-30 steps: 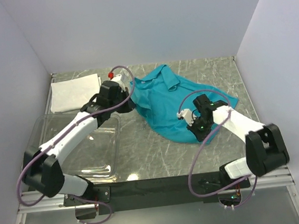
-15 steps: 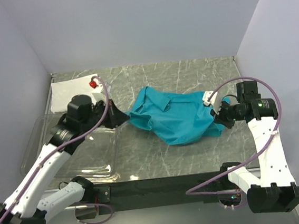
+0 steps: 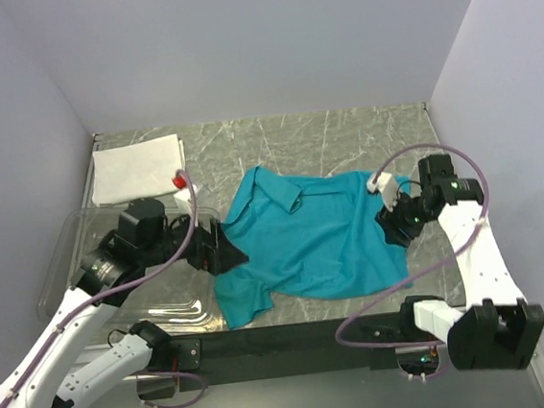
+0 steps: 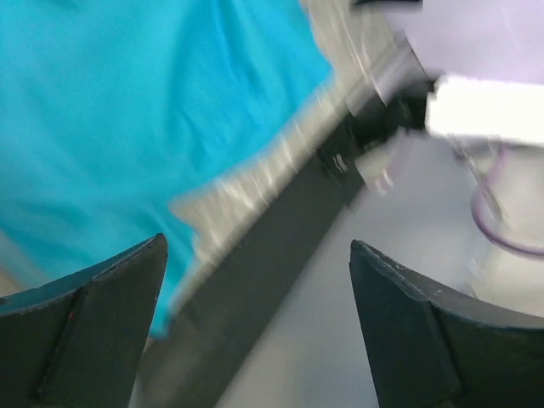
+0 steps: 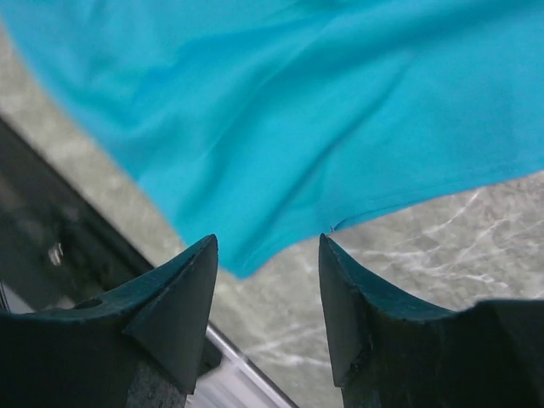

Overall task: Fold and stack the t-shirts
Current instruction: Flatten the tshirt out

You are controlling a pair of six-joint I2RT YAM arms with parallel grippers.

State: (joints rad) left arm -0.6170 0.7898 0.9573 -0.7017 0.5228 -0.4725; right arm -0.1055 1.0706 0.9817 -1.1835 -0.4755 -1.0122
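Top view: in half a second the teal-blue short-sleeved cloth t-shirt [image 3: 305, 244] has gone from a bunched heap to a sheet lying open across the centre of the grey-green marbled tabletop [image 3: 342, 134], collar toward 9 o'clock and one sleeve trailing toward 7 o'clock. The left gripper [image 3: 225, 252] has dropped toward 6 o'clock and now sits at the shirt's 9 o'clock edge. The right gripper [image 3: 391, 223] is at the shirt's 3 o'clock edge. A white folded cloth t-shirt [image 3: 134, 169] lies flat in the 10 o'clock corner, well apart from the teal one. A clear plastic bin [image 3: 170, 293] fills the 8 o'clock side under the left arm. Pale lilac walls [image 3: 237, 43] close in the table on three sides, and a black rail [image 3: 294, 337] runs along the near edge.

Left wrist view, blurred: the dark fingers [image 4: 102, 323] stand wide apart with nothing between them. Teal cloth fills the 10 o'clock area, with the rail slanting below it.

Right wrist view: the fingers [image 5: 170, 314] are parted and grip nothing. Teal cloth spreads beyond them from 9 to 3 o'clock, and bare marble shows at 4 o'clock.
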